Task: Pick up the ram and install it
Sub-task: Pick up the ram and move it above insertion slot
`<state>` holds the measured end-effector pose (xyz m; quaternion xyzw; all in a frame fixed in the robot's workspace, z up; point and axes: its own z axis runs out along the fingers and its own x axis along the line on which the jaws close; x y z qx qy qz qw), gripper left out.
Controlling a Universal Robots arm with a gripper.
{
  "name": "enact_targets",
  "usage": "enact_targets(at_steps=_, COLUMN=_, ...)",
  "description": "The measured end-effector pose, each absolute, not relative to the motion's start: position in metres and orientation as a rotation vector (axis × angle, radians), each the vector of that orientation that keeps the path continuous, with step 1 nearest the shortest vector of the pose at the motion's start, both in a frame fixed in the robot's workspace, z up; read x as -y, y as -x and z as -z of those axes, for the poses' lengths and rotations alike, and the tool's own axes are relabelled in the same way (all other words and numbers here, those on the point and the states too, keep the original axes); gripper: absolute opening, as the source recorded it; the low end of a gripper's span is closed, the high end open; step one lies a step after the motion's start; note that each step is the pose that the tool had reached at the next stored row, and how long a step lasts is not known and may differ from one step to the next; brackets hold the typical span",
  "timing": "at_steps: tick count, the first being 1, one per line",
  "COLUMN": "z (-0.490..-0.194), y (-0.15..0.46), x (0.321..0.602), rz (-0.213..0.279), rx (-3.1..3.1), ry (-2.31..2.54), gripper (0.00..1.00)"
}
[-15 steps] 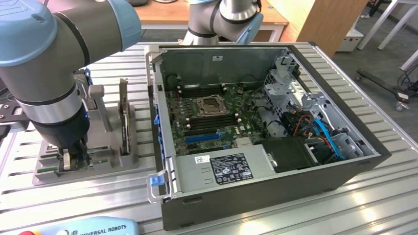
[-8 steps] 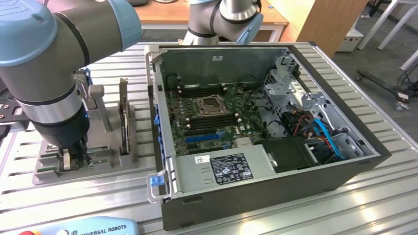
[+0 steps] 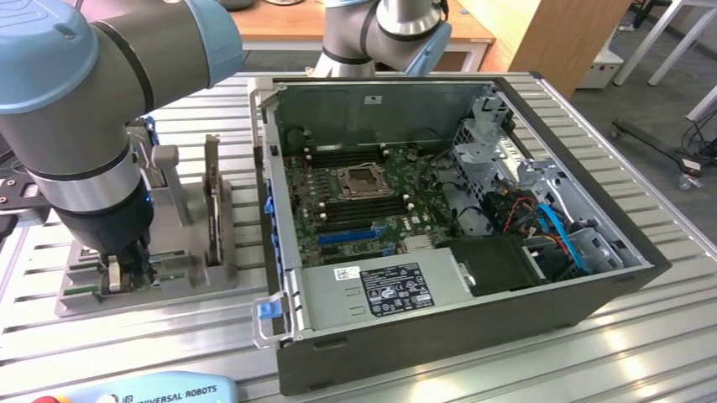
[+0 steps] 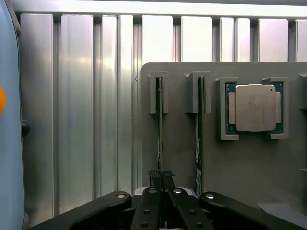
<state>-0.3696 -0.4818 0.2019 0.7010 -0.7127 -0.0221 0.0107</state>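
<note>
**A:** what's the arm point(image 3: 96, 143) doing?
**B:** pointing straight down over the gray holder point(image 3: 185, 252) beside the PC case point(image 3: 448, 340). The gripper point(image 4: 160, 176) is pinched on the ram point(image 4: 159, 129), which sits upright in its slot.

This is a robotics lab or test workshop. An industrial robot arm point(image 3: 90, 126) stands over a slotted aluminium surface point(image 3: 168, 353). On it are an open computer case point(image 3: 448, 327) with its motherboard bare, a grey fixture point(image 4: 249, 167) seating the ram point(image 4: 159, 127) and a processor point(image 4: 254, 108), and a Universal Robots pendant point(image 3: 157, 390). A wooden desk point(image 3: 291, 25) stands behind.
</note>
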Motion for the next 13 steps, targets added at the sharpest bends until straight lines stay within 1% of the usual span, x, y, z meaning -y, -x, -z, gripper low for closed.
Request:
enact_targets(at_steps=6, z=-0.205, y=0.370, x=0.482, rz=0.069, rx=2.224, ry=-2.187, gripper=0.12)
enact_targets(at_steps=13, z=-0.217, y=0.370, x=0.482, rz=0.069, rx=2.224, ry=-2.187, gripper=0.12)
